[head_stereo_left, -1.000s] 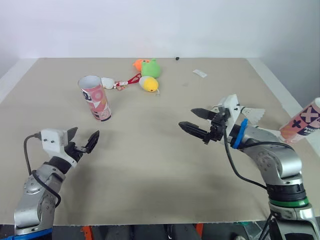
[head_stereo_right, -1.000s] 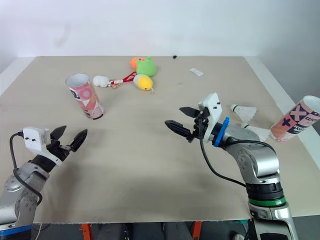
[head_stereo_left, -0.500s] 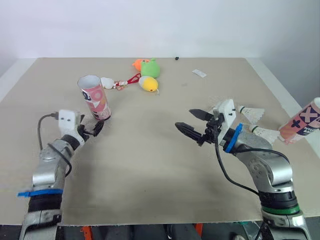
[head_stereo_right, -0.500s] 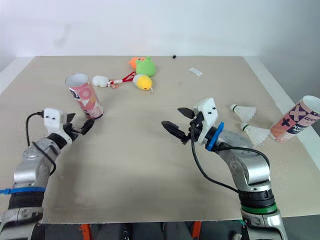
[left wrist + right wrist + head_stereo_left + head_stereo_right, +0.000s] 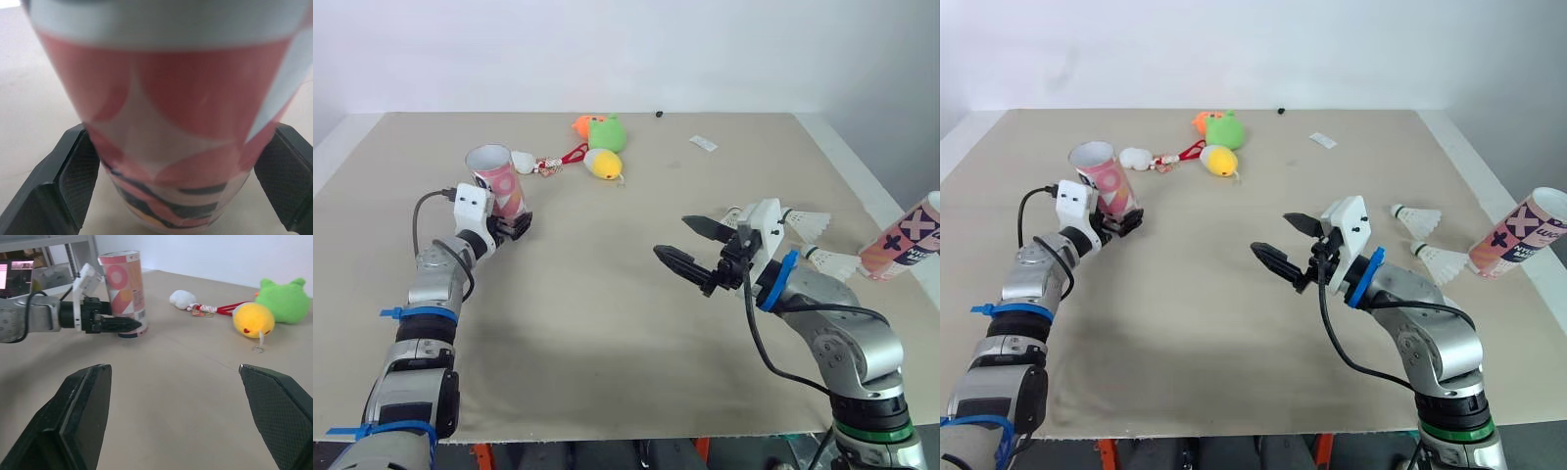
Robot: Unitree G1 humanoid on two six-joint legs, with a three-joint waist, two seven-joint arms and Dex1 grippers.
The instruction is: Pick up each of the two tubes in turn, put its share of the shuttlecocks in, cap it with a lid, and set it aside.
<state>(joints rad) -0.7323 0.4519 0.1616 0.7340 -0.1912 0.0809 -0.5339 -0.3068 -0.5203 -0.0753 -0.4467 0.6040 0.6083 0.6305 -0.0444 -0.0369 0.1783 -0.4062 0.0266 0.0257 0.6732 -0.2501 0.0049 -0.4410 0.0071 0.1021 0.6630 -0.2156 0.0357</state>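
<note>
Note the pink tube (image 5: 497, 181), upper left of the head view — upright, long axis near vertical. Your left gripper (image 5: 517, 227) straddles its base, jaws apart; the right gripper (image 5: 674, 237), jaws spread, sits well apart.

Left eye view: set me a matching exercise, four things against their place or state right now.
Things:
1. left gripper
2. right gripper
3. shuttlecocks
4. yellow plush

Places or states:
A. next to the green plush
B. open, over bare table
C. straddling the base of the pink tube
D. lying by the tilted tube at the right edge

Pairs: 1-C, 2-B, 3-D, 4-A.
</note>
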